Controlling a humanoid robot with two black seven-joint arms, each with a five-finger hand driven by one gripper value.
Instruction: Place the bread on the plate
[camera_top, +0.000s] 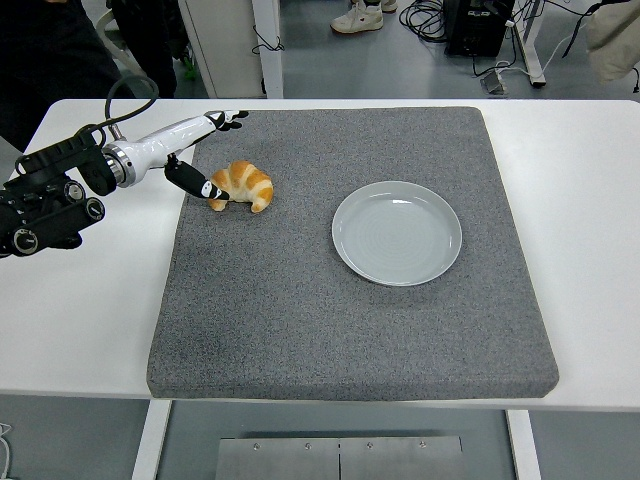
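Croissant (243, 186) lying flat on the grey mat (350, 330), toward the mat's far left corner, horns pointing to the near edge. Golden brown, pale stripes across the back. Not lifted, not on the plate.

Plate (397, 232) round, pale grey, bare, near the middle of the mat, slightly toward the right edge. Well apart from the croissant, with open mat between them.

Left hand (190, 150) reaching in from the left edge of the table, over the mat's left edge. White back of the hand turned up, black fingers (228, 118) stretched out toward the mat's right edge, lying close together, not curled. Thumb (192, 180) angled down and away from the fingers, its black and white tip touching or just beside the croissant's left end; contact itself hard to tell. Hand spread wide between thumb and fingers, gripping nothing. Black forearm (50, 195) with round joints low over the white table (90, 300) at the left edge, a black cable looping above the wrist.

Mat square, covering most of the table, white margin showing on the left, right and far sides.

Dark clothing of a person (50, 50) beyond the table's far left corner.
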